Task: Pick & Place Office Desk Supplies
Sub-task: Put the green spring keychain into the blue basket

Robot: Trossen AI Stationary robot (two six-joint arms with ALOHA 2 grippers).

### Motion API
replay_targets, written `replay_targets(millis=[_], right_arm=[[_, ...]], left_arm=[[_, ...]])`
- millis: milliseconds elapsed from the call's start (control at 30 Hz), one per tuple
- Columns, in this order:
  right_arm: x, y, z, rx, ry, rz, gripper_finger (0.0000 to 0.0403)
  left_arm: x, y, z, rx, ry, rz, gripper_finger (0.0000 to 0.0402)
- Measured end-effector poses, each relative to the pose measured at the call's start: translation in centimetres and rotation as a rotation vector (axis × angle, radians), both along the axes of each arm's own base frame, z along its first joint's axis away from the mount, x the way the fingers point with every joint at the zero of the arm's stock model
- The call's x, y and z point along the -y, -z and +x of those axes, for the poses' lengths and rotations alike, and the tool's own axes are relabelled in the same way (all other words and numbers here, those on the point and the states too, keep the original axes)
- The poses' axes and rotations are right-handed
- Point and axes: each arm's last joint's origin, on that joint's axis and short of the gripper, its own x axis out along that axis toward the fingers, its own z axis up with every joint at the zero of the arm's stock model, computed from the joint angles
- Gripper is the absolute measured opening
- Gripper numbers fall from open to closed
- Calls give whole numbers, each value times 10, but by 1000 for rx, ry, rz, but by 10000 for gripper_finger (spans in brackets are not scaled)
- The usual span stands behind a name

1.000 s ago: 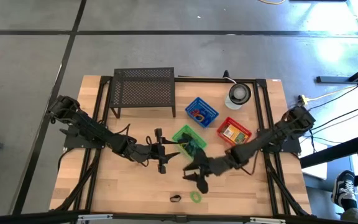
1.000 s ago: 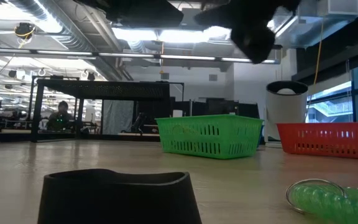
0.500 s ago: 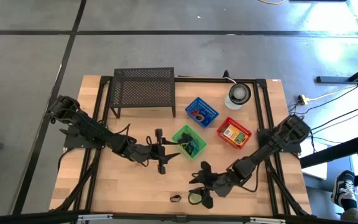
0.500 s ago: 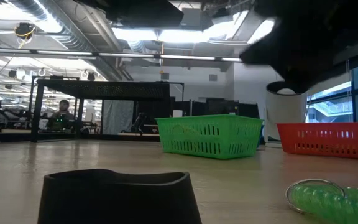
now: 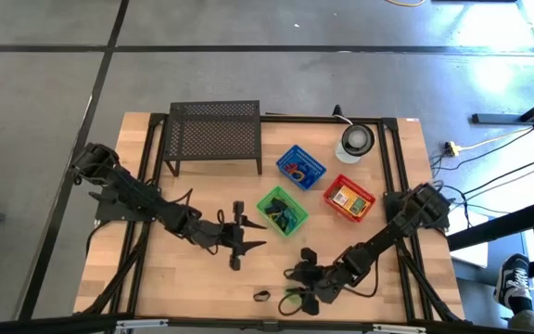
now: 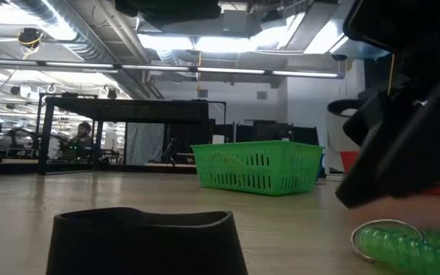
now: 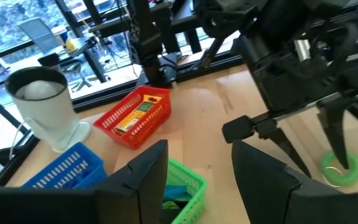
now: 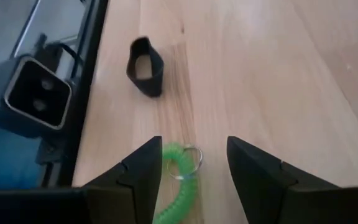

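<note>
Green coiled loop (image 8: 178,183) between the spread fingers of the right gripper (image 8: 194,167) looks light and springy, so pinch across its coils.

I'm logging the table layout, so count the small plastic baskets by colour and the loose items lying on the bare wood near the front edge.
Green basket: 1
Blue basket: 1
Red basket: 1
Green coil loop on the wood: 1
Black band on the wood: 1
Total: 5
</note>
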Motion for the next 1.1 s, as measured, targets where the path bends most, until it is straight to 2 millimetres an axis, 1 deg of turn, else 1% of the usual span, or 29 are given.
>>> replay_targets(millis=[133, 433, 700, 800, 867, 1100], right_arm=[[-1, 4, 0, -13, -45, -24, 182], [0, 8, -4, -43, -206, -173, 182], [3, 10, -7, -94, -201, -201, 180], [3, 11, -7, -98, -199, -208, 164], [3, 11, -7, -98, -210, -222, 147], [5, 12, -8, -92, -193, -254, 62]], left_arm=[[5, 0, -2, 0, 16, 0, 175], [5, 0, -2, -5, 33, 59, 170], [5, 0, -2, -5, 33, 59, 169], [5, 0, -2, -5, 33, 59, 169], [5, 0, -2, -5, 33, 59, 169], [5, 0, -2, -5, 32, 59, 169]])
